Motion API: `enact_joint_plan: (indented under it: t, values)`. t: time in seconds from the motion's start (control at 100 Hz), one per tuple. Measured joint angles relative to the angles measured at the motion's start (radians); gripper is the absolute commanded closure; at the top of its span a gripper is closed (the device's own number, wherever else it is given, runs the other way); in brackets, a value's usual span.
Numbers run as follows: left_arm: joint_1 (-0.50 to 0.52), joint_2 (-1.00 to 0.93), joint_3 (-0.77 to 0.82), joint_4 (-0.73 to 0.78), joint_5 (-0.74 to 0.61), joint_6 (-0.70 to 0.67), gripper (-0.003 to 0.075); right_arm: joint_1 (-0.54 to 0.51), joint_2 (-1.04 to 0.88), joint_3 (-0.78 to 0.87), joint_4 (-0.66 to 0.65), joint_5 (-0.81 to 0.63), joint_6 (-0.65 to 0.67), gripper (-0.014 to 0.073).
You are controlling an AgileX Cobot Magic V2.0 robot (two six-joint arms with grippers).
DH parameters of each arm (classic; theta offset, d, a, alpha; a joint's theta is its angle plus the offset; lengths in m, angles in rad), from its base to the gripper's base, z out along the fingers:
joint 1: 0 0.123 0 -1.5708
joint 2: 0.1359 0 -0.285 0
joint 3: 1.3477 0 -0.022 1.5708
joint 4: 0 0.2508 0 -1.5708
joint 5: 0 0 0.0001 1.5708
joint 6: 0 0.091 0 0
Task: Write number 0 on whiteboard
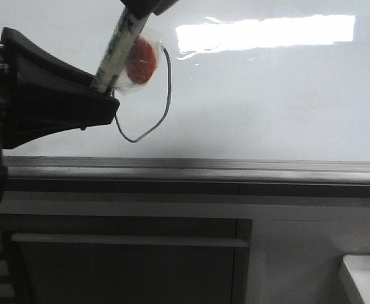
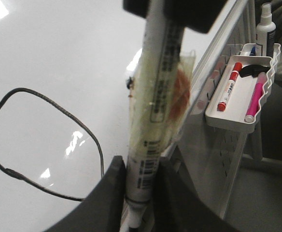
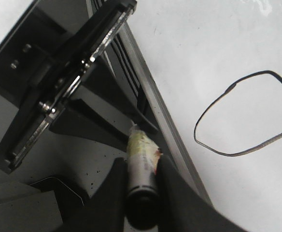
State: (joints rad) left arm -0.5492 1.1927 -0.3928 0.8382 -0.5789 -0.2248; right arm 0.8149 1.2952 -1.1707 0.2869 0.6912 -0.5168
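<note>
Whiteboard (image 1: 267,95) upright, grey ledge (image 1: 236,166) below. Number 0 (image 1: 163,104) drawn at board's left, closed loop. Left gripper (image 2: 140,188) and right gripper (image 3: 142,169) jaws both clamped on marker (image 1: 118,47).

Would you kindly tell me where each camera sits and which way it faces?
Front view: behind the arms, facing the whiteboard; the left gripper shows at left, holding the marker.
Left wrist view: on the left arm, looking along the marker at the board and a pen tray; its own gripper shows.
Right wrist view: on the right arm, looking past the ledge; the right gripper clamps the marker.
All three share the drawn loop.
</note>
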Motion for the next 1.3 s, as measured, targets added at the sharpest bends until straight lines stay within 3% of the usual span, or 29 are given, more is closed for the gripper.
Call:
enact_joint_plan:
  t: [0.09,0.26,0.32,0.49,0.69,0.84,0.94,1.3]
  values:
    - [0.000,0.000,0.000,0.001,0.000,0.000,0.0741,0.000,0.000,0.000,0.000,0.000,0.000,0.0573]
    - [0.000,0.000,0.000,-0.019,-0.002,-0.006,0.0741,0.000,0.000,0.000,0.004,-0.017,0.004,0.0055]
    - [0.000,0.000,0.000,-0.082,0.009,-0.011,0.0741,-0.002,0.000,0.000,0.004,-0.048,0.004,-0.0031]
    - [0.006,0.002,0.000,-0.448,0.067,-0.024,0.0741,-0.041,-0.006,0.000,0.005,-0.161,0.004,0.0006]
    - [0.019,0.003,0.000,-0.889,0.163,-0.037,0.0741,-0.056,-0.006,-0.002,0.005,-0.179,0.004,0.0055]
    - [0.025,0.003,-0.004,-0.952,0.211,-0.041,0.0741,-0.056,-0.006,-0.002,0.005,-0.175,0.004,0.0055]
    - [0.055,0.003,-0.038,-0.958,0.327,-0.041,0.0741,-0.056,-0.006,-0.002,0.006,-0.172,0.004,0.0055]
    - [0.096,0.005,-0.172,-0.886,0.542,-0.041,0.0741,-0.056,-0.006,-0.002,0.040,-0.170,0.004,0.0055]
